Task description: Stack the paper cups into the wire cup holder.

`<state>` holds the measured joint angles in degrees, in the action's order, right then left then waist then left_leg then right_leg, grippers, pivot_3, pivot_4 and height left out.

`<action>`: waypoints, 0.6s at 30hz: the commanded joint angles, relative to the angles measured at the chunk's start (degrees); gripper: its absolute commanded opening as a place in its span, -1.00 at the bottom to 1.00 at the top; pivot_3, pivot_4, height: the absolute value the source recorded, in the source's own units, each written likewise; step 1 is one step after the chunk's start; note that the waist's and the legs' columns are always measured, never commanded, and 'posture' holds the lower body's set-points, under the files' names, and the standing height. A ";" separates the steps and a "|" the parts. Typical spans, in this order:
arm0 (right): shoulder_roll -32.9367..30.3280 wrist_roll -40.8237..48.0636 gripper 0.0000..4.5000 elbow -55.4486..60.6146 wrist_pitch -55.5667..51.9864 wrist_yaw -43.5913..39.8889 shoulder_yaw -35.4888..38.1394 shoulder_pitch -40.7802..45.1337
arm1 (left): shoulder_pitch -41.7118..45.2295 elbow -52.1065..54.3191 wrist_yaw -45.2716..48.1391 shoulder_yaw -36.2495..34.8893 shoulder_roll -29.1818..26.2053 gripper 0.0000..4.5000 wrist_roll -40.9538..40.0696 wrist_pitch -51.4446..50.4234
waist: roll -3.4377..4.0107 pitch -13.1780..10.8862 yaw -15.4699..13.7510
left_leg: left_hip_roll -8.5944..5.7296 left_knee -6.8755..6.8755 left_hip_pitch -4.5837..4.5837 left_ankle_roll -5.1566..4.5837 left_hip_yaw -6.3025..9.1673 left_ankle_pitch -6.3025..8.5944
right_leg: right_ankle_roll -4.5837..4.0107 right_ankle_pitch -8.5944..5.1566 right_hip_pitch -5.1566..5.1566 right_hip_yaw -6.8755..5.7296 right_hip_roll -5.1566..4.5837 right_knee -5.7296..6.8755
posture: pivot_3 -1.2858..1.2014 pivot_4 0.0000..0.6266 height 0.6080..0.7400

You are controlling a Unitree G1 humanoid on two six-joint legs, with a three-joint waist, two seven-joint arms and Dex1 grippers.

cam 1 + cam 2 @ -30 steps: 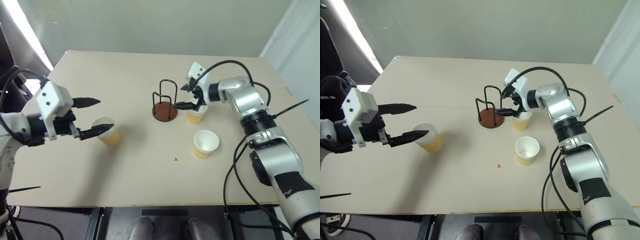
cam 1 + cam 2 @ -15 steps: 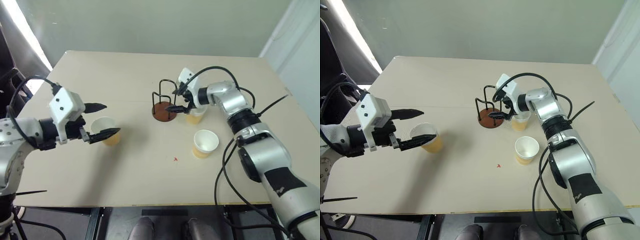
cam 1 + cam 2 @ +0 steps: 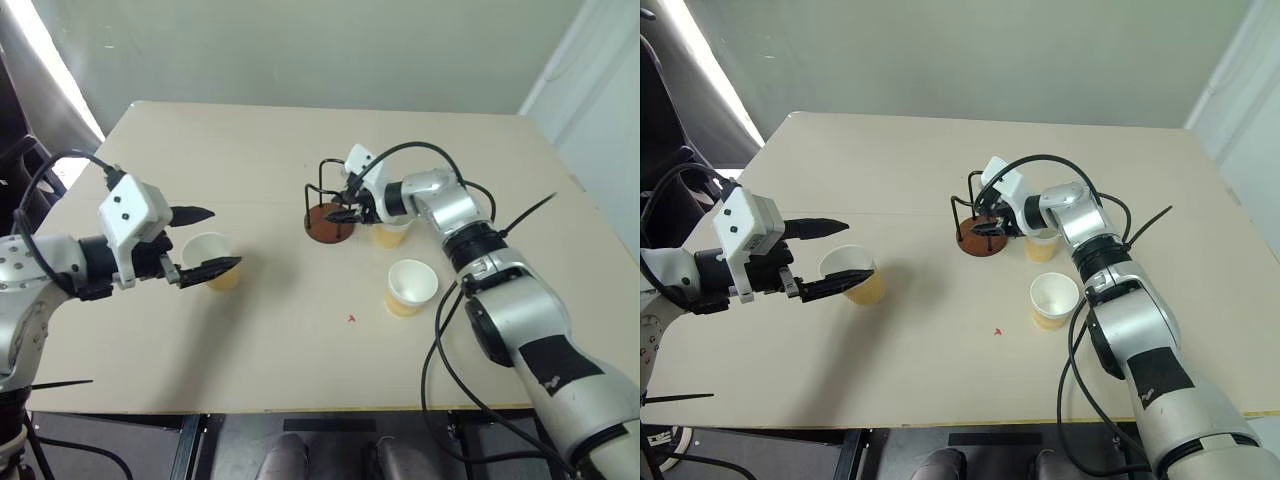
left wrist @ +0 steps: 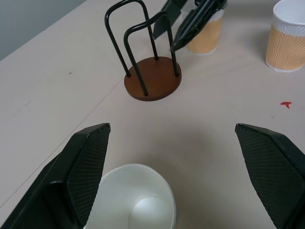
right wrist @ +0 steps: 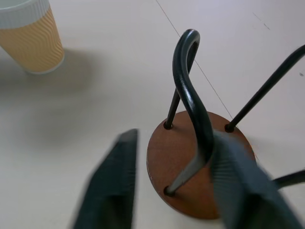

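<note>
Left eye view: holder (image 3: 329,210) standing empty at tabletop (image 3: 250,340) centre, cups (image 3: 212,260) waiting at nine, three (image 3: 391,230) and five o'clock (image 3: 408,288). Left hand (image 3: 202,242) spread above one; right hand (image 3: 345,201) closing around holder wire, grip unclear.

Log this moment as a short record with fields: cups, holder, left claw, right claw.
cups: three paper cups, all upright on the table; one by the left claw, one beside the holder, one nearer the front
holder: wire cup holder upright at mid-table, no cup in it
left claw: open, fingers above its cup, not closed on it
right claw: at the holder, fingers around one wire arch; whether they grip it is unclear
</note>
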<state>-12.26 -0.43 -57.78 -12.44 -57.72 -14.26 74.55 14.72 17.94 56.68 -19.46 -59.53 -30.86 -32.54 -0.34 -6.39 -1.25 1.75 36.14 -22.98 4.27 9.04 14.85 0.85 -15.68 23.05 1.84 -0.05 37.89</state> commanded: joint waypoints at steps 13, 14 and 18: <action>-6.30 5.40 -0.98 21.53 -2.86 -20.08 1.04 -5.73 | -0.36 5.31 9.03 -0.49 -4.35 1.00 -8.09 -3.41 | -0.01 0.01 0.00 | -0.01 0.02 -0.16 0.07 -0.26 0.01 | -0.05 0.00 0.01 -0.11 0.04 -0.05 | 0.03 -0.52 1.00; -7.63 6.57 -0.98 26.09 -4.69 -22.49 0.69 -7.76 | -0.88 5.89 10.49 -0.30 -5.04 1.00 -8.56 -3.54 | -0.01 0.01 -0.04 | -0.01 0.04 -0.14 0.08 -0.34 0.01 | -0.06 0.00 -0.03 -0.11 0.04 -0.05 | 0.03 -0.52 1.00; -13.11 9.97 -0.98 41.62 -11.68 -28.56 -0.93 -15.22 | -2.29 7.35 14.76 2.66 -7.90 1.00 -7.85 -3.18 | -0.02 0.01 -0.06 | 0.00 0.12 -0.12 0.13 -0.42 -0.03 | -0.05 0.00 -0.08 -0.12 0.05 -0.03 | 0.03 -0.52 1.00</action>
<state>-23.78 7.09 -22.97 -21.92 -83.94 -15.02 59.39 12.54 23.36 69.69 -17.33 -66.19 -38.65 -36.05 -0.35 -6.38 -1.31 1.75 36.28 -23.09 4.42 8.63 14.81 0.79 -15.68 22.95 1.71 0.01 37.87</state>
